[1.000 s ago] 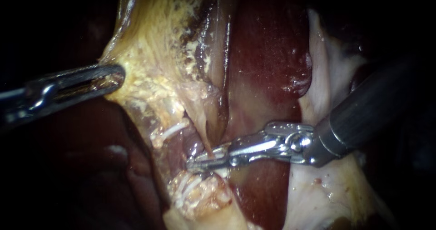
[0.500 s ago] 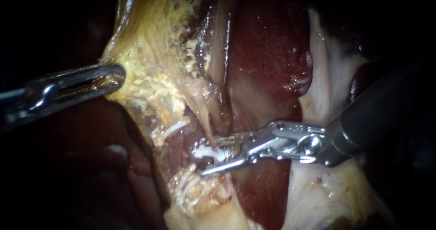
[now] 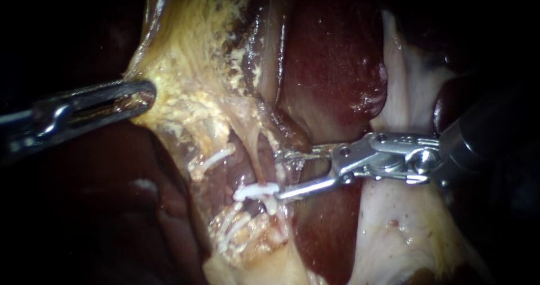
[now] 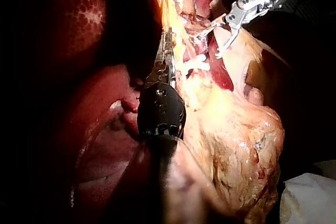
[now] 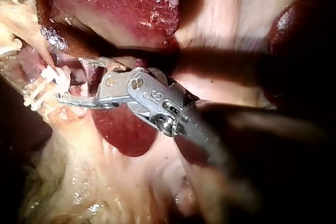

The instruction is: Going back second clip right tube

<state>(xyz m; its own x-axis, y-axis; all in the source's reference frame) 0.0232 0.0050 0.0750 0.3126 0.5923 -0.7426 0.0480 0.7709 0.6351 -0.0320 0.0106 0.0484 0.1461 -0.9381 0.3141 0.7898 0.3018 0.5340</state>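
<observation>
My right instrument comes in from the right with its jaws open, and nothing lies between them. Just off its lower jaw tip a white clip sits across the thin pale right tube. A second white clip shows on the tube further left. My left instrument is shut on the yellowish tissue at the left. In the right wrist view the open jaws of the right instrument stand beside the white clips. The left wrist view shows the left instrument gripping tissue beside a clip.
Dark red liver fills the middle behind the right instrument. Pale fatty tissue lies below its shaft. More white clips sit low on the yellow tissue. Dark liver lies under the left instrument.
The right instrument's jaws went from shut around the right tube to open, leaving a white clip on it, then drew back to the right. The left instrument held still.
</observation>
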